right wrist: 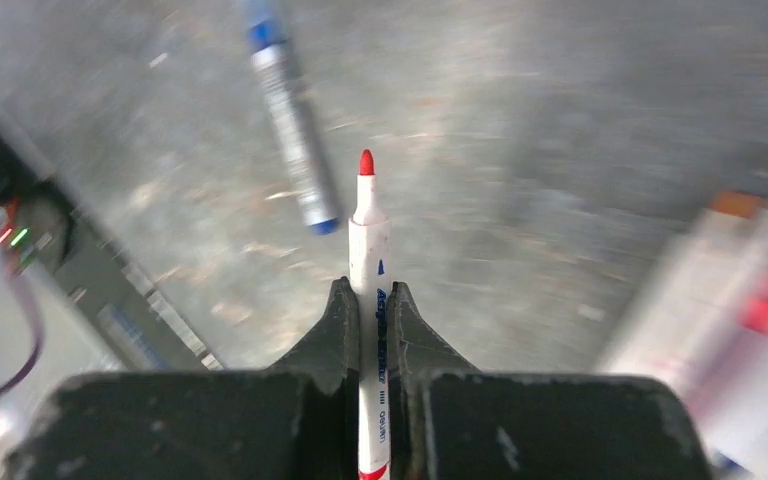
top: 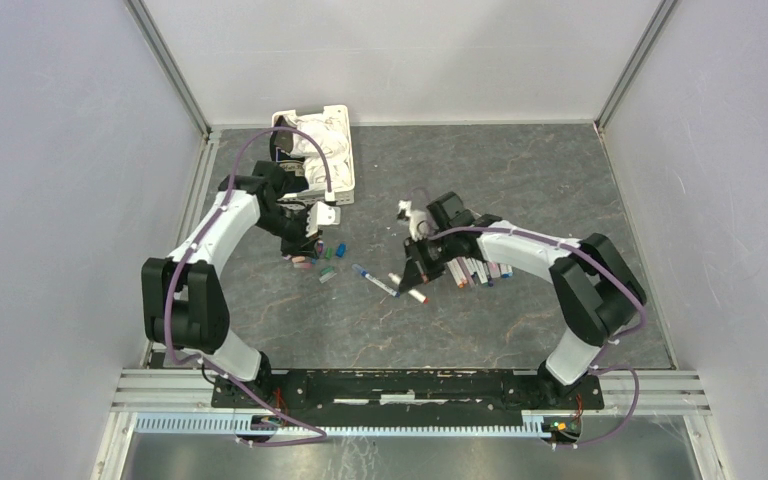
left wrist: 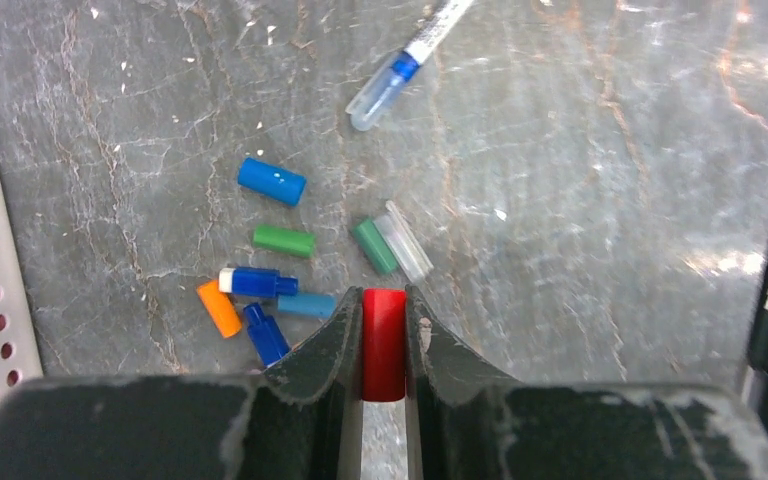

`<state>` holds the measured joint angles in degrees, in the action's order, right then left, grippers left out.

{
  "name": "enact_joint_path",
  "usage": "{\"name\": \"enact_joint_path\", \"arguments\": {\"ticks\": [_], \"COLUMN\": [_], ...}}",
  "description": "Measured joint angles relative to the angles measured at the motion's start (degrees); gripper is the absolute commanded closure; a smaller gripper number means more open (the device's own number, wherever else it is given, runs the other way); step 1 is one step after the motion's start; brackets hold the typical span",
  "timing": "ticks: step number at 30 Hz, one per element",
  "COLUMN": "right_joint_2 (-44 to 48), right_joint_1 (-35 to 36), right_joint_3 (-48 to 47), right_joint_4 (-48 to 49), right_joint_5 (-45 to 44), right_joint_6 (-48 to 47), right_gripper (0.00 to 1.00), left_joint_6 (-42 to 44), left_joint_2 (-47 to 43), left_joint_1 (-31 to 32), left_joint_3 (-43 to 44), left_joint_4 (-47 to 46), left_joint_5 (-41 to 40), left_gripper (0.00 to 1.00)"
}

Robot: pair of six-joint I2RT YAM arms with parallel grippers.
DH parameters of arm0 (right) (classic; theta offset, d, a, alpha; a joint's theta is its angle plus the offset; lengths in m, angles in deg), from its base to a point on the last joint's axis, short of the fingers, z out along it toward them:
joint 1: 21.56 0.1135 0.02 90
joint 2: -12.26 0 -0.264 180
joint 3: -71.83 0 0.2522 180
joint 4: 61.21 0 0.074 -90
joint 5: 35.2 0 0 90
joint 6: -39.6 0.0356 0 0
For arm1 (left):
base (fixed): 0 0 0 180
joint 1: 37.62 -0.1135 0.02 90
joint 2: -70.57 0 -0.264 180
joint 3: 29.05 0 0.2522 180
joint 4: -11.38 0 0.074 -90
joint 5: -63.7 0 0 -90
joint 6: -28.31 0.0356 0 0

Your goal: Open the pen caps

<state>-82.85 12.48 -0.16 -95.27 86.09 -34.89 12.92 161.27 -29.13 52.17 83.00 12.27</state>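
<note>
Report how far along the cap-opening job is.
Done: a cluster of loose caps lies on the table, blue, green and orange among them. In hand: the left jaws are shut on a red cap, the right jaws on a bare red-tipped pen. Left: a blue pen in the middle of the table, still capped.

The marbled stone worktop (left wrist: 610, 150) is dark grey with rust-coloured veins. Plain-coloured: a short blue plastic cap (left wrist: 271, 181), a green plastic cap (left wrist: 283, 240), an orange plastic cap (left wrist: 219, 307), a short red plastic cap (left wrist: 384, 340). The thin white-barrelled pen (right wrist: 370, 260) has a red tip and blue lettering.
</note>
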Motion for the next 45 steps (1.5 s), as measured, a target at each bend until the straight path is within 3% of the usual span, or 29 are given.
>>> {"name": "enact_joint_path", "arguments": {"ticks": [5, 8, 14, 18, 23, 27, 28, 29, 37, 45], "right_joint_2": [4.66, 5.05, 5.05, 5.05, 4.81, 4.48, 4.48, 4.5, 7.21, 4.09], "right_joint_1": [-4.2, -4.37, -4.37, -4.72, -4.81, -4.85, -4.85, -4.85, -1.9, 14.32], "right_joint_3": [1.29, 2.08, 5.01, 5.51, 5.73, 6.01, 6.1, 6.12, 6.12, -0.72], "right_joint_4": [-0.26, -0.11, 0.46, 0.57, 1.46, 1.77, 1.77, 1.75, 2.19, 4.66], "right_joint_5": [-19.3, -28.06, -37.09, -39.95, -42.8, -44.15, -44.5, -44.61, -45.44, -43.17], "right_joint_6": [0.72, 0.76, 0.92, 0.94, 1.01, 0.98, 0.96, 0.98, 0.9, -2.03], "right_gripper": [1.0, 1.0, 0.99, 0.92, 0.7, 0.62, 0.61, 0.6, 0.52, 0.46], "left_joint_6": [-8.17, -11.21, -14.6, -14.84, -14.95, -16.59, -17.44, -18.23, -23.76, -35.63], "left_joint_2": [3.3, 5.64, 7.17, 6.75, 3.15, -0.07, -0.72, -1.25, -7.17, -14.99], "left_joint_1": [2.08, 2.6, 2.64, 2.64, 2.64, 2.64, 2.64, 2.62, 2.01, -3.41], "left_joint_3": [-4.22, -4.79, -5.11, -5.11, -3.93, 0.72, 2.19, 3.32, 9.77, 9.51], "left_joint_4": [-11.93, -16.31, -20.04, -19.85, -16.52, -13.7, -13.09, -12.7, -9.9, -16.87], "left_joint_5": [-3.58, -5.62, -7.23, -7.13, -6.43, -5.35, -5.29, -5.27, -5.7, -6.34], "left_gripper": [0.83, 0.66, 0.53, 0.45, 0.39, 0.36, 0.07, 0.01, 0.0, 0.0]}}
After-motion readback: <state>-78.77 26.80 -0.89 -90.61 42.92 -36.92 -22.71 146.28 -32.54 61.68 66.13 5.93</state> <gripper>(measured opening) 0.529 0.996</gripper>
